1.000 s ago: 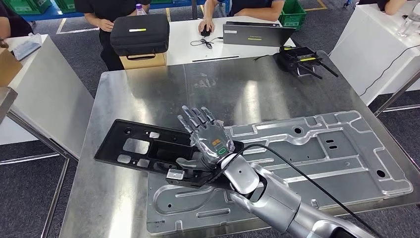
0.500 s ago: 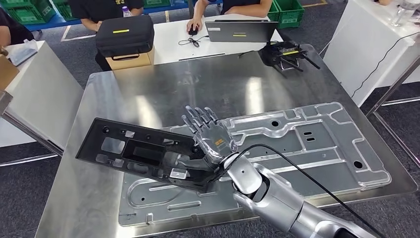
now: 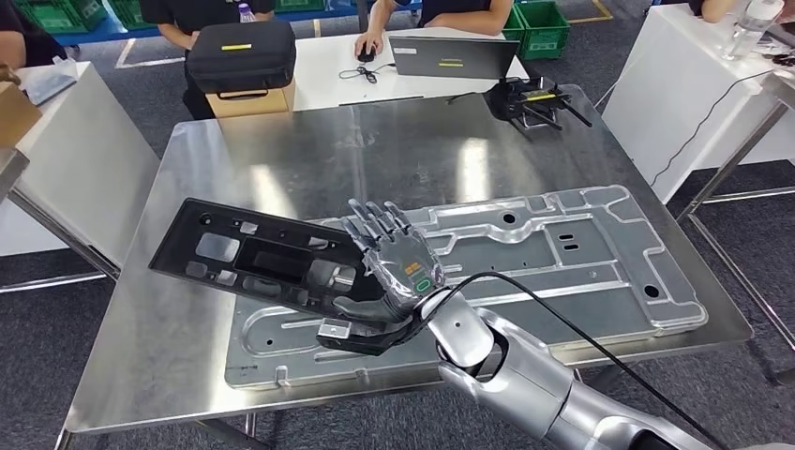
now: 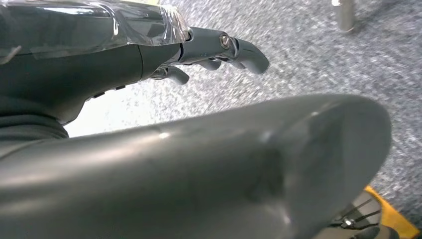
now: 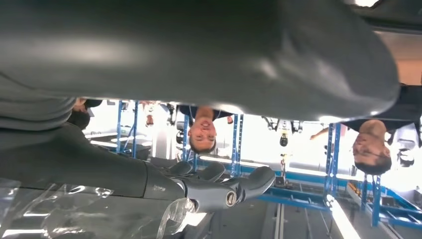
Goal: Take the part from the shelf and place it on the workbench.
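The steel table [image 3: 281,159] is the largest surface, its far half bare and reflective, with open room from the left edge to the middle. Its near edge runs just under the robot's forearm. On the table's near right part lies a large stamped silver panel [image 3: 581,272], flat, its long side parallel to the near edge and its right end close to the table's right edge.

The black part [image 3: 253,262], a long flat frame with rectangular cut-outs, lies partly over the panel's left end and partly over bare steel. Its long axis runs from the table's left side toward the near middle; the far-left end looks slightly raised, though whether it touches the table cannot be told.

The right hand [image 3: 394,272] is open over the part at its near-right end: the thumb is above the part, the fingers [image 3: 375,225] stretched flat over the top. The hand hides that end of the part.

In the left wrist view the left hand [image 4: 149,45] hangs over grey carpet, fingers [image 4: 239,50] loosely curled around nothing visible; a big blurred grey cover blocks much of it.

A black controller [image 3: 530,98] sits at the far-right table corner.
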Robot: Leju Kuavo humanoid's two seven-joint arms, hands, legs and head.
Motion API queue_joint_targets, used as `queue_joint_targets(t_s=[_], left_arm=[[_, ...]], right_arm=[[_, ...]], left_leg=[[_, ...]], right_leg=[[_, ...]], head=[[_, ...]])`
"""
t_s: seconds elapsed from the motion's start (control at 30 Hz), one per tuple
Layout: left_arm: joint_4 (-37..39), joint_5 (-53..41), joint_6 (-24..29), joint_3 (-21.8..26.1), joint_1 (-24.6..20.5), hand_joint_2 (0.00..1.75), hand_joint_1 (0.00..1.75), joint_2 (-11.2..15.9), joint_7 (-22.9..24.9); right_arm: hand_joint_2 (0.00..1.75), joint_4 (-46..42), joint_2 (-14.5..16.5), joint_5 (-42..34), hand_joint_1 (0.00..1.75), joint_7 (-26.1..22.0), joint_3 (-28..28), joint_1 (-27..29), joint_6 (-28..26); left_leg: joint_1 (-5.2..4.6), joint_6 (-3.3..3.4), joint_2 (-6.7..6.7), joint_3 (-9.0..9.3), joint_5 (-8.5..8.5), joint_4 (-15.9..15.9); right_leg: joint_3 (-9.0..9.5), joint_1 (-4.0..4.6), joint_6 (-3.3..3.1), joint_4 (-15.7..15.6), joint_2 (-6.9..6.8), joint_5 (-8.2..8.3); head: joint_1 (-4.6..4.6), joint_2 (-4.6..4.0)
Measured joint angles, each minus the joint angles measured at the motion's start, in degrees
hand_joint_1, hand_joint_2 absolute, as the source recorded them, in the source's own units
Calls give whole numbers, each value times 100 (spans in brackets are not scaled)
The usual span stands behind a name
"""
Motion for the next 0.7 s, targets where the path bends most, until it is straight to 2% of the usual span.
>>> queue_joint_targets(t_s=[0.07,0.1,0.13,0.17,0.2,0.23,0.27,0.3,0.33,0.37,0.43,0.47,0.5,0.53,0.6,0.63,0.67,0.7], left_arm=[[0,-4,-6,0,-2,0,0,-10,0],[0,-6,-8,-1,1,0,0,-17,0],[0,-10,-10,-1,4,0,0,-24,0],[0,-14,-11,-1,4,0,0,-29,0],[0,-18,-12,-1,3,0,0,-32,0],[0,-22,-13,-1,-1,0,0,-32,1],[0,-24,-12,-1,-4,0,0,-26,5],[0,-25,-11,-1,-9,0,0,-21,11],[0,-25,-11,-1,-12,0,0,-16,20],[0,-26,-11,-1,-11,0,0,-13,32],[0,-26,-12,-1,7,0,0,-15,56],[0,-28,-13,-1,18,0,0,-16,67],[0,-32,-14,-1,24,0,0,-17,74],[0,-35,-14,-1,23,0,0,-20,78],[0,-39,-14,-1,19,0,0,-23,84],[0,-39,-14,-1,19,0,0,-23,84],[0,-40,-14,-1,19,0,0,-24,85],[0,-41,-15,-1,18,0,0,-25,85]], right_arm=[[0,0,-15,-3,0,1,-1,4,1],[0,0,-22,-5,0,3,0,9,2],[0,0,-29,-7,0,5,1,15,2],[0,0,-37,-8,0,12,1,17,3],[0,0,-44,-11,0,20,1,18,3],[0,0,-51,-15,0,27,0,18,4],[0,0,-55,-19,0,33,-1,15,4],[0,-2,-56,-24,0,35,-2,13,3],[0,-4,-57,-31,0,37,-2,12,2],[0,-7,-57,-37,0,38,-3,14,2],[0,-9,-61,-45,0,41,-3,23,3],[0,-9,-63,-46,0,41,-3,26,4],[0,-9,-66,-48,0,41,-3,28,4],[0,-9,-68,-49,0,41,-3,27,4],[0,-9,-70,-52,0,42,-3,34,5],[0,-9,-74,-54,0,44,-3,40,6],[0,-9,-78,-56,0,48,-3,46,7],[0,-9,-82,-57,0,52,-3,50,8]], left_leg=[[49,-16,5,-120,139,-36],[68,-33,6,-192,198,-32],[88,-53,9,-263,251,-27],[112,-81,12,-336,303,-18],[141,-115,14,-408,348,1],[167,-152,15,-477,384,38],[177,-190,14,-552,408,90],[178,-226,12,-614,428,149],[164,-259,9,-665,448,200],[154,-288,8,-704,477,227],[171,-343,8,-754,515,252],[189,-371,7,-796,436,317],[204,-403,4,-866,263,485],[215,-436,2,-966,3,776],[222,-481,2,-1183,-500,1555],[225,-487,2,-1228,-616,1851],[225,-480,2,-1171,-600,1947],[223,-462,1,-1013,-491,1825]], right_leg=[[-183,-29,68,631,-4,-541],[-255,-54,106,984,-6,-729],[-271,-81,144,1228,-9,-786],[-198,-109,186,1297,-13,-721],[-19,-141,233,1153,-21,-574],[258,-180,287,823,-35,-428],[566,-206,347,412,-44,-373],[796,-220,356,65,-48,-377],[931,-228,335,-168,-49,-426],[959,-215,283,-259,-43,-474],[879,-212,126,-267,-47,-424],[834,-209,55,-267,-52,-378],[779,-213,-10,-271,-56,-326],[718,-212,-56,-271,-57,-273],[575,-205,-95,-268,-56,-167],[505,-201,-95,-266,-56,-115],[436,-197,-92,-265,-56,-63],[375,-194,-85,-264,-55,-14]], head=[[13,0],[15,1],[17,1],[17,1],[17,1],[18,1],[25,1],[30,1],[34,1],[35,1],[29,1],[27,1],[26,1],[24,1],[22,1],[22,1],[22,1],[22,1]])
